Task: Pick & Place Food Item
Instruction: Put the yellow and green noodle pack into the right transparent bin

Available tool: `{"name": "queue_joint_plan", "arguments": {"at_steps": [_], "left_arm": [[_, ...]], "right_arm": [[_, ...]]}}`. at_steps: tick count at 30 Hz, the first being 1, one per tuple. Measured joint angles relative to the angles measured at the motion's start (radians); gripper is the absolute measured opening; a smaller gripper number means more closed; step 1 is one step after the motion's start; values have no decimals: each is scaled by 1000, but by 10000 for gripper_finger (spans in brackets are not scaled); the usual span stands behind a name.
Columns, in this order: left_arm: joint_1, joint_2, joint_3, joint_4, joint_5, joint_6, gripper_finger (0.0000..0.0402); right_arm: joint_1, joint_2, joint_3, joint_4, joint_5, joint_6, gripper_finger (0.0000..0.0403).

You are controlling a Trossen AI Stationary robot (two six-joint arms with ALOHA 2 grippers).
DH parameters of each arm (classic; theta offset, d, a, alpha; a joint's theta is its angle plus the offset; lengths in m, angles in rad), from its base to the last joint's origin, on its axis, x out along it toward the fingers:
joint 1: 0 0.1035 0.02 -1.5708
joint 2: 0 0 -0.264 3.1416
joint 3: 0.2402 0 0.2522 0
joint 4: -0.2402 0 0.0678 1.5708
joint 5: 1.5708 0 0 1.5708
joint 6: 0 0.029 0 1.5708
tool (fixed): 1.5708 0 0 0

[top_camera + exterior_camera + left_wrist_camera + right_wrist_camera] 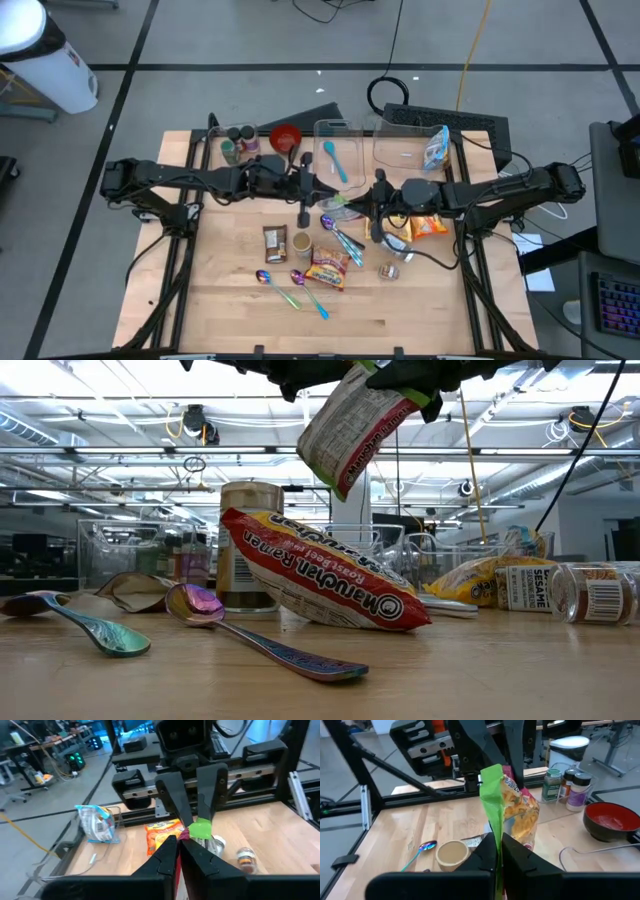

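A snack bag (338, 203) with a green end and a pink edge hangs high over the middle of the table. The low view shows the bag (348, 428) tilted, well above the ramen packet (320, 575). My left gripper (322, 200) reaches in from the table's left and is starting to let go of the bag. My right gripper (362, 205) reaches in from the right and is shut on it. The two grippers face each other, fingertips close together, in the left wrist view (179, 840) and the right wrist view (497, 836). My left gripper is loosening its hold on the bag's pink edge (183, 836) between its two fingers, which come in about level from the table's left. The bag is lifted clear of the table. My right gripper pinches the bag's green end (493, 815) between its two fingers, about level from the table's right. The green strip runs up out of the fingers, and the printed body (521, 815) stands beyond them, clear of the table.
Under the bag lie the ramen packet (328, 268), iridescent spoons (300, 285), a small cup (300, 242) and a brown packet (275, 240). An orange bag (428, 226) and a jar (388, 271) lie at the right. At the far side stand clear bins (405, 145), a red bowl (285, 137) and spice jars (238, 145).
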Motion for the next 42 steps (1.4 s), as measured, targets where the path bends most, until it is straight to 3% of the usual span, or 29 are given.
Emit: {"name": "queue_joint_plan", "arguments": {"at_steps": [9,14,17,25,31,36,42], "left_arm": [[30,0,0,6,-38,22,131],[44,-50,0,2,-84,27,185],[46,-118,0,-19,-139,29,204],[46,-330,0,-256,-258,48,216],[46,-452,0,-457,-267,35,216],[46,-486,0,-580,-264,-18,216],[46,-465,-3,-651,-196,-20,216]], "right_arm": [[0,0,0,24,5,-1,0],[-5,-4,0,24,124,-18,0],[-27,-23,-1,23,132,-18,0],[-128,-128,-1,-67,143,31,0],[-217,-245,-1,-193,211,54,0],[-321,-336,18,-392,236,166,0],[-446,-355,115,-646,234,250,0]]}}
